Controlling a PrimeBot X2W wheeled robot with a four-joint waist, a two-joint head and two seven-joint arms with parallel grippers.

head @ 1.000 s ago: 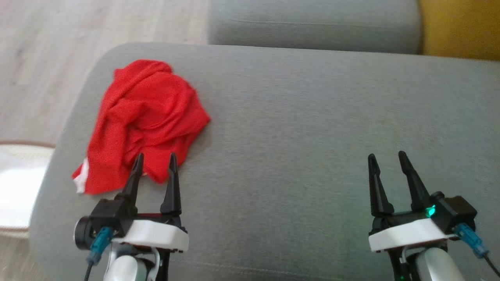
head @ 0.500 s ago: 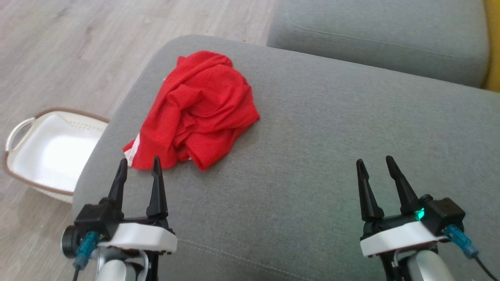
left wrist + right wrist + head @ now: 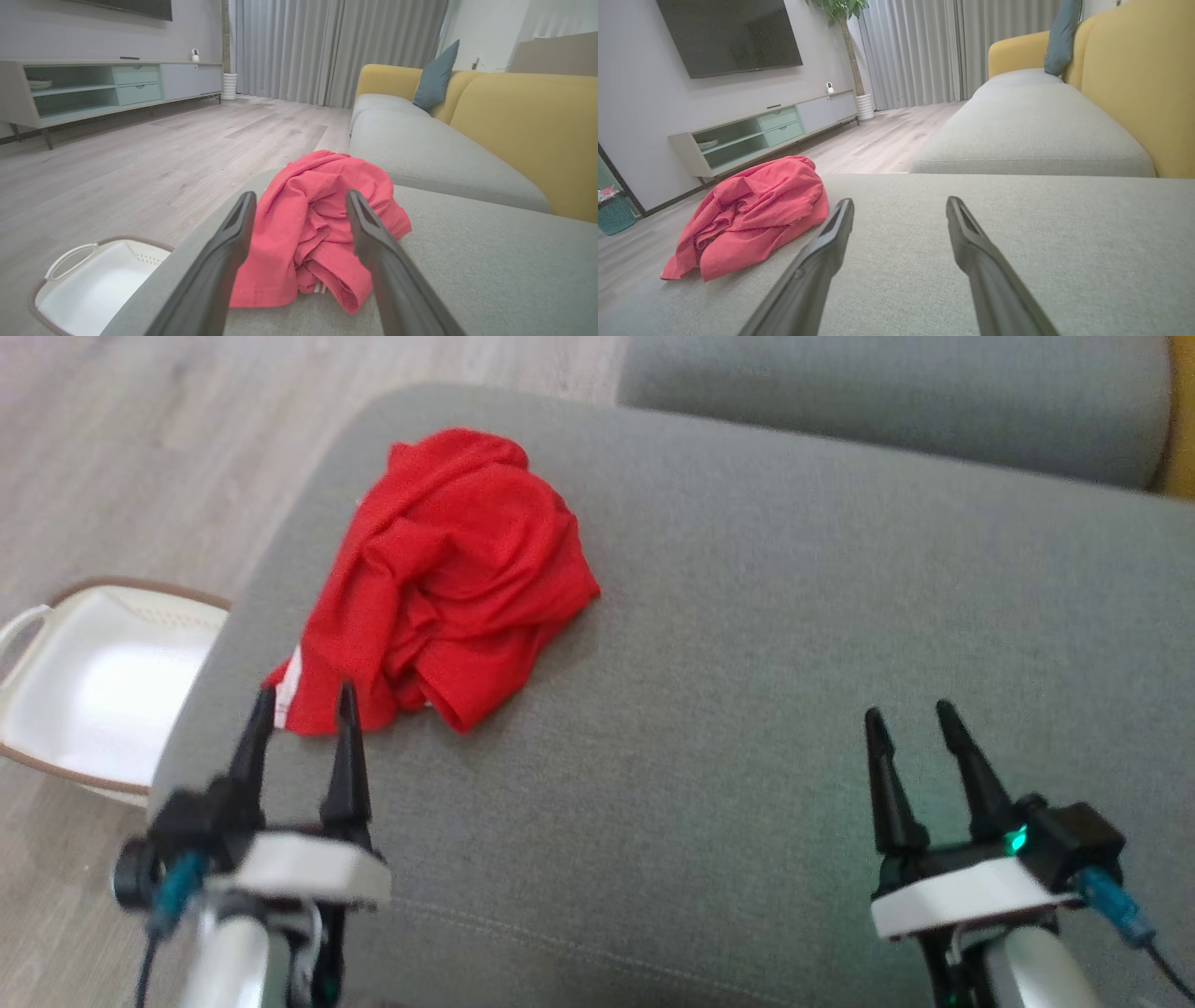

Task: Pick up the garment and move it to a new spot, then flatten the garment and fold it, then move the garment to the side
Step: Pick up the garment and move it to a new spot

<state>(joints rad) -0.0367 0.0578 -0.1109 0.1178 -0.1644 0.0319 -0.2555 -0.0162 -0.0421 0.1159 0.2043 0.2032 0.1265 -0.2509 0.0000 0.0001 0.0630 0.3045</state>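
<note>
A crumpled red garment [image 3: 448,588] with a white stripe at one corner lies on the left end of the grey sofa seat [image 3: 766,663]. My left gripper [image 3: 303,702] is open, its tips just short of the garment's near edge, holding nothing. From the left wrist the garment [image 3: 308,224] sits straight ahead between the two fingers. My right gripper [image 3: 913,719] is open and empty over bare cushion far to the right. In the right wrist view the garment [image 3: 752,212] lies off to the left.
A white basket [image 3: 93,681] with a brown rim stands on the wooden floor beside the sofa's left end. A second grey cushion [image 3: 887,401] lies beyond. The yellow sofa back [image 3: 528,135] rises along the right; a TV cabinet [image 3: 761,135] stands across the room.
The head camera has swung left and then tilted, shifting the whole picture. My left gripper has edged up to the garment's near edge. The garment lies as before.
</note>
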